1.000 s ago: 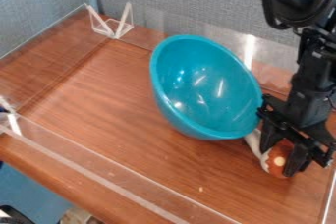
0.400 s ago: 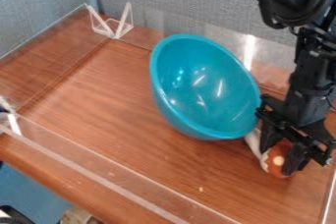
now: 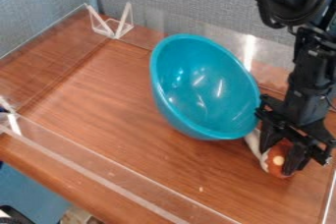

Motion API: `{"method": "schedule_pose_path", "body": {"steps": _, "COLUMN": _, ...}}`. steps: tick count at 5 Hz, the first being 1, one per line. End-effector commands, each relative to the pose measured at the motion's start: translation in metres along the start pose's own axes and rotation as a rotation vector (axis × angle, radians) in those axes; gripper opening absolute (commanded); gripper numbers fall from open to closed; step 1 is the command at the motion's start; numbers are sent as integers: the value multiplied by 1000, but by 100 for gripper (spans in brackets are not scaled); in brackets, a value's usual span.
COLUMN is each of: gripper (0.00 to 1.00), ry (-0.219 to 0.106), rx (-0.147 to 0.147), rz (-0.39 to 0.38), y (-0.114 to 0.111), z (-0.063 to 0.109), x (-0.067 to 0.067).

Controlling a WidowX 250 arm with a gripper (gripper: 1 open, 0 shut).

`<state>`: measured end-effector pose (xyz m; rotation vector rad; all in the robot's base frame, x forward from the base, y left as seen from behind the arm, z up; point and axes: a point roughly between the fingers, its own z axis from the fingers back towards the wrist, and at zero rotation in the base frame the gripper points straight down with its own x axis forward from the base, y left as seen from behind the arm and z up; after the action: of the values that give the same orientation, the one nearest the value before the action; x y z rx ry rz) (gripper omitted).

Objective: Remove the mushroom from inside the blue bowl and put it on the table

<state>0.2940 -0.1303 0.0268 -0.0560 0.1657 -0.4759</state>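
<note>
1 mushroom (image 3: 276, 161) at the gripper's (image 3: 292, 152) fingers, beside the blue bowl (image 3: 205, 86)

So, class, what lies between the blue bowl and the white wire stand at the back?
Only bare tabletop shows between the blue bowl and the white stand, in the camera view.

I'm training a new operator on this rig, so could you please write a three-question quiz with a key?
1. True or false: the mushroom is inside the blue bowl.
2. Fill in: the bowl sits tilted, its opening facing the ____, not straight up.
A) camera B) back wall
3. What is the gripper closed around?

Key: 1 false; 2 A; 3 the mushroom.
</note>
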Motion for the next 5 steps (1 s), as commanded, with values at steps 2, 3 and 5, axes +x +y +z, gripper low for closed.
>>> {"method": "schedule_pose_path", "body": {"steps": 2, "gripper": 0, "ry": 25, "rx": -9, "rz": 17, "y": 11, "z": -8, "x": -4}}
{"method": "schedule_pose_path", "body": {"steps": 3, "gripper": 0, "ry": 32, "rx": -12, "rz": 22, "y": 12, "z": -10, "x": -5}}
{"method": "schedule_pose_path", "body": {"steps": 5, "gripper": 0, "ry": 45, "rx": -19, "rz": 31, "y": 15, "z": -15, "x": -6}}
